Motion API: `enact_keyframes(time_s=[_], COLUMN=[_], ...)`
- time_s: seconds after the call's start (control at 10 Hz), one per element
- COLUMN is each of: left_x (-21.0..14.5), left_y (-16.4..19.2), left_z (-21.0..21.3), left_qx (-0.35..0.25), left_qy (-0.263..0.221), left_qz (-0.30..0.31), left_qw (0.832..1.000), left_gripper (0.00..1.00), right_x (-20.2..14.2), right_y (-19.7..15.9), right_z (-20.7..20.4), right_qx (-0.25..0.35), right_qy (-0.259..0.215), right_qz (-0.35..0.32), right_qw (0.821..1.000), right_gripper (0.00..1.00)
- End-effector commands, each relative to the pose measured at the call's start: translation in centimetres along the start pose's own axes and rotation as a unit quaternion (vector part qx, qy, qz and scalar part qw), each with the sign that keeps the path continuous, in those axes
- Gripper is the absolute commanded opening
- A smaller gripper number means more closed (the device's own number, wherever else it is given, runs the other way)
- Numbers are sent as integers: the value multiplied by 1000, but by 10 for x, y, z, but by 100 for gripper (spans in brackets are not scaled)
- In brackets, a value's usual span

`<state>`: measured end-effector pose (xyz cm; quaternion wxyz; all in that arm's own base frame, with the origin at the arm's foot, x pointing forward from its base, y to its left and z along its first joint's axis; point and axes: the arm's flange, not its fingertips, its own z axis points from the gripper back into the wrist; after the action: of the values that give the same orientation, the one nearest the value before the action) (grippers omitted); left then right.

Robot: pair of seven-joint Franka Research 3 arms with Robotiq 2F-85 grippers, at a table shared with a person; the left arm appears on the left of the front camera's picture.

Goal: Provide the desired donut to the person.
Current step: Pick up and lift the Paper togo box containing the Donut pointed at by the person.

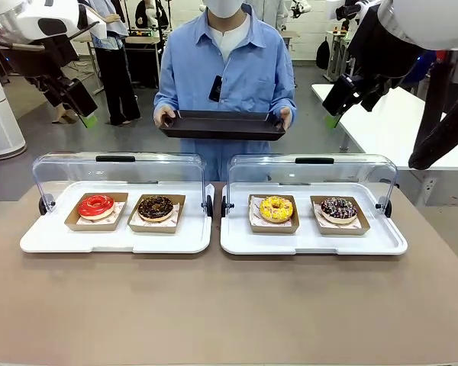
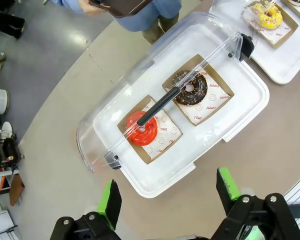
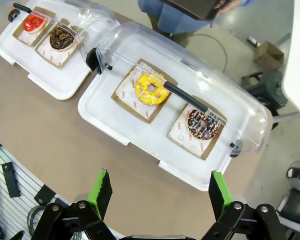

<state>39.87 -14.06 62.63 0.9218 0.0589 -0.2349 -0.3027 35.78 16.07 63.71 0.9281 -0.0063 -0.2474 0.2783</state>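
Donuts first, from the front view: two white trays sit side by side on the desk [image 1: 229, 305], their long sides running across it. Each has a clear lid swung up on its end pivots. The left tray [image 1: 46, 240] holds a red donut [image 1: 96, 205] and a chocolate donut [image 1: 155, 207]. The right tray [image 1: 313, 242] holds a yellow donut [image 1: 276, 207] and a sprinkled donut [image 1: 338, 208]. Every donut lies flat in its own card holder, hole facing up; being round, none has a long axis. Across the desk the person [image 1: 225, 69] holds a black tray [image 1: 223, 126] level in both hands, its long side set crosswise. I see both arms hanging high above the desk's far corners.

In the left wrist view, my left jaws are spread wide with nothing between them, well above the left tray's near edge. The lid's black handle crosses the picture over the red and chocolate donuts.

In the right wrist view, my right jaws are likewise spread and bare, high over the right tray. The yellow and sprinkled donuts lie under the lid's handle bar.
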Motion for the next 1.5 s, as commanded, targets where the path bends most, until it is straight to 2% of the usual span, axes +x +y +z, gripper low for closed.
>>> enact_keyframes(time_s=[0.0, 0.1, 0.2, 0.4, 0.6, 0.7, 0.8, 0.9, 1.0, 1.3, 1.4], left_x=[0, -3, -10, -30, -55, -70, -90, -105, -122, -170, -186], left_y=[0, 18, 38, 72, 100, 118, 139, 155, 165, 193, 200], left_z=[0, 6, 6, 1, -2, -3, -6, -9, -13, -19, -16], left_qx=[0, -147, -277, -411, -438, -450, -459, -460, -450, -427, -409], left_qy=[0, -25, -56, -124, -156, -191, -236, -271, -291, -342, -342], left_qz=[0, -2, -39, -115, -164, -189, -209, -212, -220, -206, -197], left_qw=[1000, 989, 959, 896, 870, 852, 831, 819, 815, 811, 823], left_gripper=[100, 100, 100, 100, 100, 100, 100, 100, 100, 100, 100], right_x=[0, -10, -22, -44, -67, -83, -102, -119, -135, -183, -192], right_y=[0, -22, -40, -80, -125, -147, -170, -187, -205, -240, -246], right_z=[0, 6, 11, 13, 8, 4, 2, -1, -6, -10, -7], right_qx=[0, 74, 144, 283, 348, 374, 398, 401, 393, 382, 376], right_qy=[0, 2, -11, -62, -99, -108, -141, -168, -190, -277, -291], right_qz=[0, 26, 61, 103, 136, 163, 184, 200, 193, 188, 181], right_qw=[1000, 997, 988, 952, 922, 907, 888, 878, 879, 862, 861], right_gripper=[100, 100, 100, 100, 100, 100, 100, 100, 100, 100, 100])
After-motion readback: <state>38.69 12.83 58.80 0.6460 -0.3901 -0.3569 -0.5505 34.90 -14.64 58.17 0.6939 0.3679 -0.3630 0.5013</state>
